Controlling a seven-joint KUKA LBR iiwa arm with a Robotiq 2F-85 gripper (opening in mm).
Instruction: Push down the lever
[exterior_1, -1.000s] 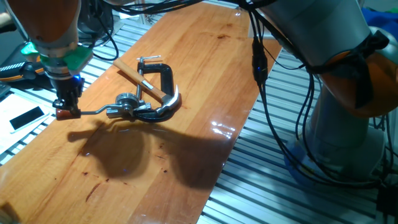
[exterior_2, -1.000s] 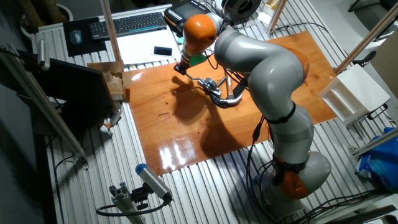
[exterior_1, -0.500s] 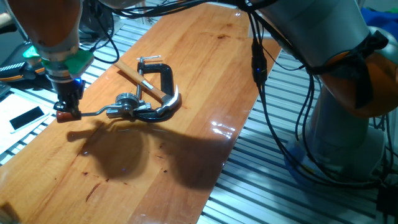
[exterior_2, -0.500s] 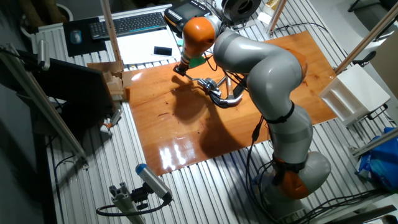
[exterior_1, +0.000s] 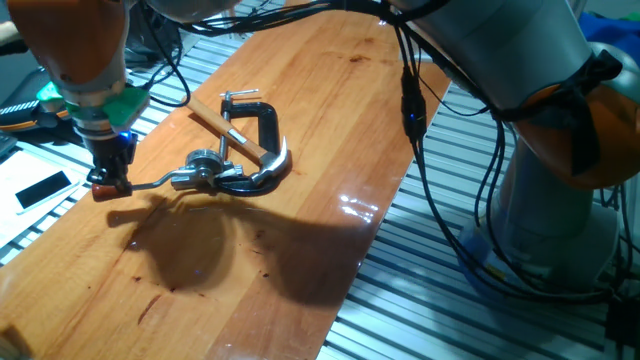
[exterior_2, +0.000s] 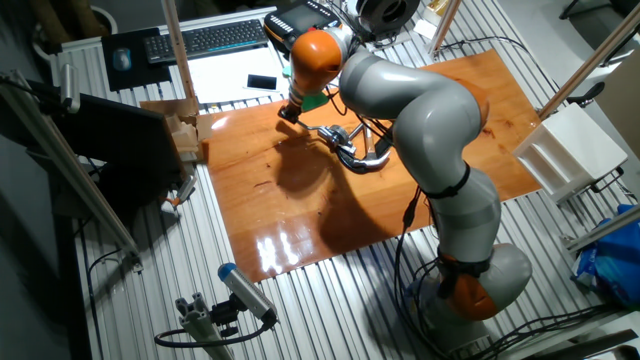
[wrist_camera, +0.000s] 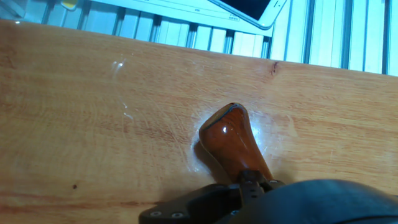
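The lever (exterior_1: 150, 182) is a thin silver rod that runs left from a silver fitting (exterior_1: 205, 170) on the wooden board (exterior_1: 330, 120). Its red-brown knob (exterior_1: 103, 189) is held up in the air, above the board. My gripper (exterior_1: 108, 178) stands upright right on top of the knob end, fingers together. In the hand view the glossy knob (wrist_camera: 229, 140) hangs above the wood, with a dark finger (wrist_camera: 280, 199) over its neck. The other fixed view shows the gripper (exterior_2: 288, 112) at the board's far-left part, with the lever (exterior_2: 312, 126) beside it.
A wooden-handled hammer (exterior_1: 222, 128) and a black C-clamp (exterior_1: 262, 125) lie just right of the fitting. A white sheet with a black phone (exterior_1: 42, 188) lies left of the board. A keyboard (exterior_2: 210, 38) and wooden blocks (exterior_2: 185, 135) sit beyond the board's edge.
My gripper and the knob have sunk a little toward the board. The hammer and clamp have not moved.
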